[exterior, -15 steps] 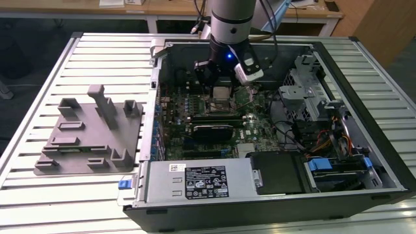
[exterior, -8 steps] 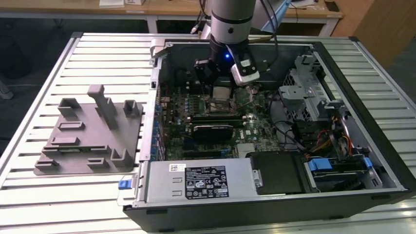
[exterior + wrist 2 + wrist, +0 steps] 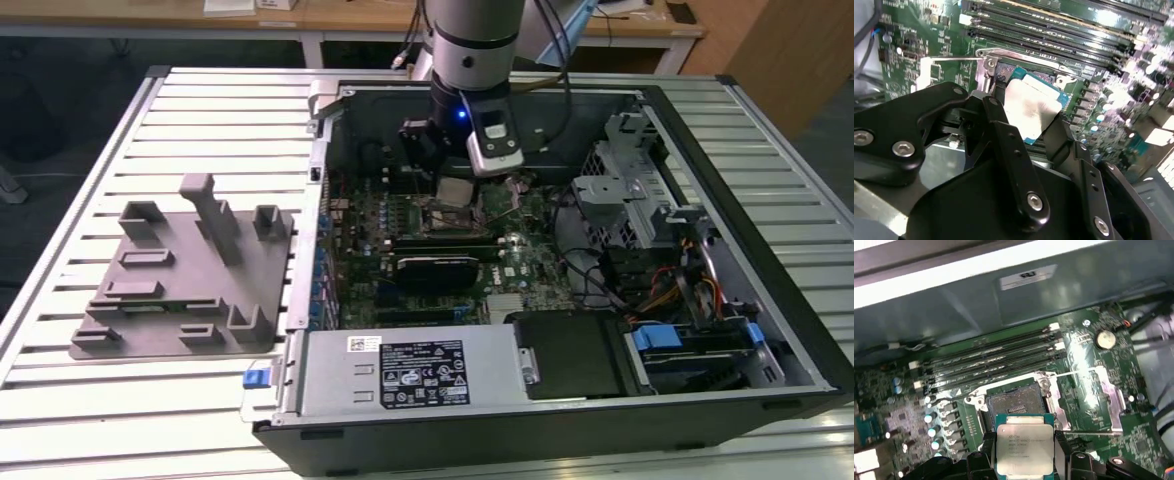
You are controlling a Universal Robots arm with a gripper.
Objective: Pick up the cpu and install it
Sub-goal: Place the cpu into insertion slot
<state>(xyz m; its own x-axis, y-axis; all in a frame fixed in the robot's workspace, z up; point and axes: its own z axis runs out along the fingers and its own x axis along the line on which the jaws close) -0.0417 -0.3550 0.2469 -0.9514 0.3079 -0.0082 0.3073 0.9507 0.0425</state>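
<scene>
Black fingers [image 3: 1004,135] of the claw [image 3: 1025,441] sat closest to the lens in both wrist views. They were pinched on the cpu [image 3: 1024,454] by two opposite edges. The metal plate faced up, with a strip of the green rim showing along one free edge.

Cpu position: held in the air, not seated.

Key relation: the open socket [image 3: 1015,407] lay below the cpu and a little beyond it. In the first wrist view it sat between the cpu and the memory slots [image 3: 989,362]. The bare contact field was exposed, and the hold-down frame [image 3: 1104,395] lay flipped open beside it on the board [image 3: 521,260].

Alignment (my judgement): the cpu edges ran at a slight angle to the socket frame. The gap looked mostly vertical, with a small offset toward the memory slots.

The exterior view agreed, with the cpu hanging just above the socket.
</scene>
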